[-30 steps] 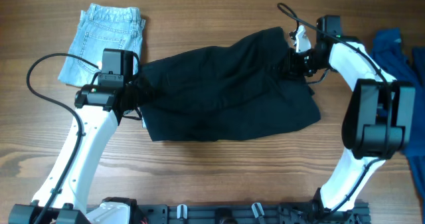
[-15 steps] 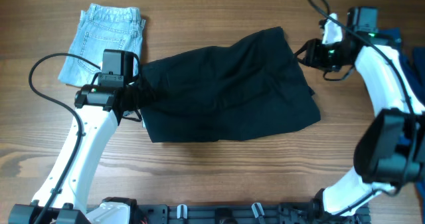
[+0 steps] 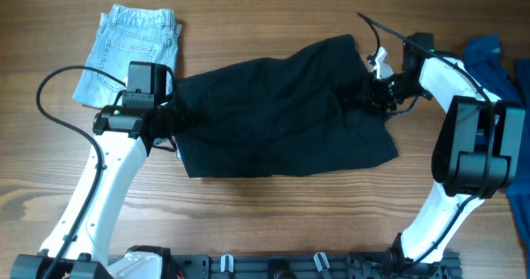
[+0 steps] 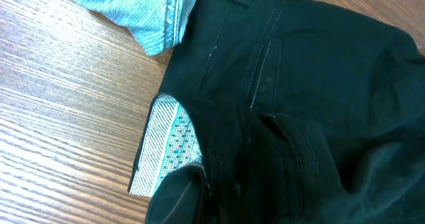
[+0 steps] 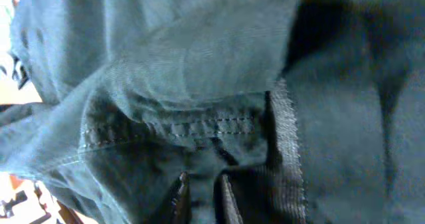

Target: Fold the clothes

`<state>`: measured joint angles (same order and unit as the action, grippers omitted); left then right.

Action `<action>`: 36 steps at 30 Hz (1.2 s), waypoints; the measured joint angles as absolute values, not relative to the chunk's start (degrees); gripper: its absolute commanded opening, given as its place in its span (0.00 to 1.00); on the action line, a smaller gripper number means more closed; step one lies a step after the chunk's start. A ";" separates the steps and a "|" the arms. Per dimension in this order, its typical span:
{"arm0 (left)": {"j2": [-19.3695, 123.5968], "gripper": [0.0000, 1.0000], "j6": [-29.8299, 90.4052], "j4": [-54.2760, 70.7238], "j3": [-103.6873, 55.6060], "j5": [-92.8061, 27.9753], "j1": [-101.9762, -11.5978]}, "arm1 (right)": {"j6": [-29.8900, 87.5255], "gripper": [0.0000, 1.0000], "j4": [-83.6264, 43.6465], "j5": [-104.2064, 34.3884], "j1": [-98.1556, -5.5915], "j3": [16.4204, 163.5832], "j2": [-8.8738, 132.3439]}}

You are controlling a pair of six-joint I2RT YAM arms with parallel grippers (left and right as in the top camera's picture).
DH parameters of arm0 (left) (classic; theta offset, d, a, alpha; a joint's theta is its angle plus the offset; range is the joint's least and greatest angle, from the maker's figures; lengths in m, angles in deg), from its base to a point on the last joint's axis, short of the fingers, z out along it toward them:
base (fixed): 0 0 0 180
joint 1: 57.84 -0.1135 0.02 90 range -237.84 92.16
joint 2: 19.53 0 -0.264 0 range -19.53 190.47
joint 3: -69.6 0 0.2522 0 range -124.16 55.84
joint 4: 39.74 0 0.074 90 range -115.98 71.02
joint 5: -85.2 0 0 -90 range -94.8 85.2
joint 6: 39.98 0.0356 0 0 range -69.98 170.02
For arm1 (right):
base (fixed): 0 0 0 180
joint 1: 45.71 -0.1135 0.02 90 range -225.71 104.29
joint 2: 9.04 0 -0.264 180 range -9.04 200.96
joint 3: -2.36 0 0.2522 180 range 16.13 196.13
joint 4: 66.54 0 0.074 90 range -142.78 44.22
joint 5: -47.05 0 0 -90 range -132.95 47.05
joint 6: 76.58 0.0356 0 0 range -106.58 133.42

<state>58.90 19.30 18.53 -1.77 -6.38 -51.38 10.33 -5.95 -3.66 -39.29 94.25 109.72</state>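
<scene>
The black shorts (image 3: 281, 105) lie spread across the middle of the table. My left gripper (image 3: 171, 122) is at their left edge, shut on the black fabric. In the left wrist view the black shorts (image 4: 305, 117) fill the right part of the frame, and one finger (image 4: 189, 197) shows at the bottom beside a pale patterned lining (image 4: 166, 144). My right gripper (image 3: 370, 93) is at the shorts' right edge. In the right wrist view its fingers (image 5: 202, 197) are close together, pinching dark fabric (image 5: 199, 64). The pale-blue denim shorts (image 3: 128, 51) lie folded at the far left. The royal-blue garment (image 3: 497, 64) lies at the right edge.
The denim shorts (image 4: 139, 11) touch the top-left corner of the black shorts. The wooden table (image 3: 265, 221) shows bare in front of the shorts. The arm bases stand along the front edge (image 3: 273, 266).
My right gripper swung up and away to the right off the shorts, then came back down onto their right edge. The left gripper and the shorts' left side have not moved.
</scene>
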 measured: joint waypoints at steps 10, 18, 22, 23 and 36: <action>58.90 0.06 19.30 18.53 -1.77 -6.41 -51.38 | 13.34 0.04 -6.52 -10.35 -36.39 94.25 101.66; 58.90 0.06 19.30 18.53 -1.77 -6.41 -51.38 | 17.36 0.04 -2.25 -18.07 -36.17 94.25 95.62; 58.90 0.06 19.30 18.57 -1.77 -6.41 -51.38 | 23.44 0.04 0.94 -28.89 -36.02 94.25 95.62; 58.90 0.06 19.30 18.55 -1.77 -6.41 -51.38 | 24.38 0.04 1.46 -30.55 -35.93 94.25 95.56; 58.90 0.06 19.30 18.55 -1.77 -6.41 -51.38 | 22.94 0.68 -7.08 -23.84 -38.68 91.26 95.14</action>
